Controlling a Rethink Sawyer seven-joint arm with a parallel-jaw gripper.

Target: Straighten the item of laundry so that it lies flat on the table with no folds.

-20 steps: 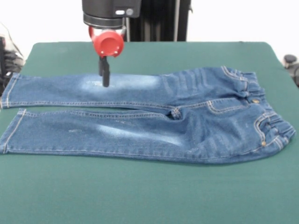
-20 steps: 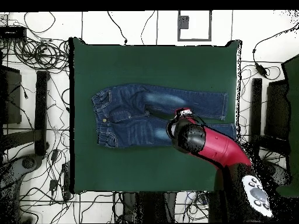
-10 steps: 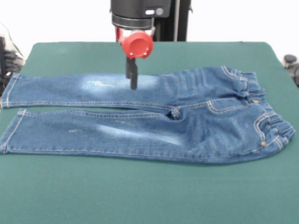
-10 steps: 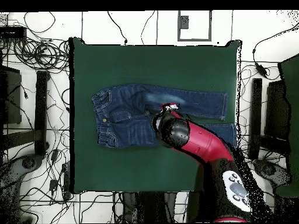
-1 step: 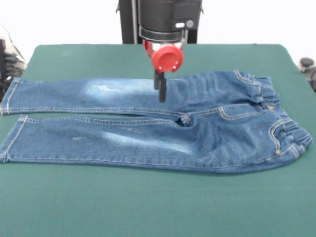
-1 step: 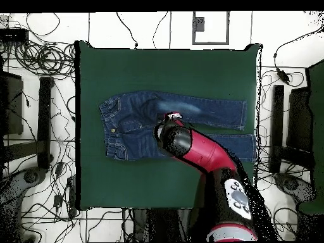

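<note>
Black fingers of the gripper (image 5: pixel 162 94) hang fully open, nothing between them, their tips well above the jeans (image 5: pixel 148 121), near where the legs meet the seat; they do not touch the cloth. In the front view, left of the gripper the two legs run out side by side, almost flat, each with a pale faded patch, their hems close to the table (image 5: pixel 148 207) edge. Below the gripper lies the near leg, with the crotch seam just to the lower right. Right of it the seat shows shallow wrinkles, then the gathered waistband (image 5: pixel 276 116), orange stitching and copper rivets. Bare green cloth borders the jeans on the near and far sides. No readable writing or brand shows on the jeans or the arm (image 6: pixel 205 155).
</note>
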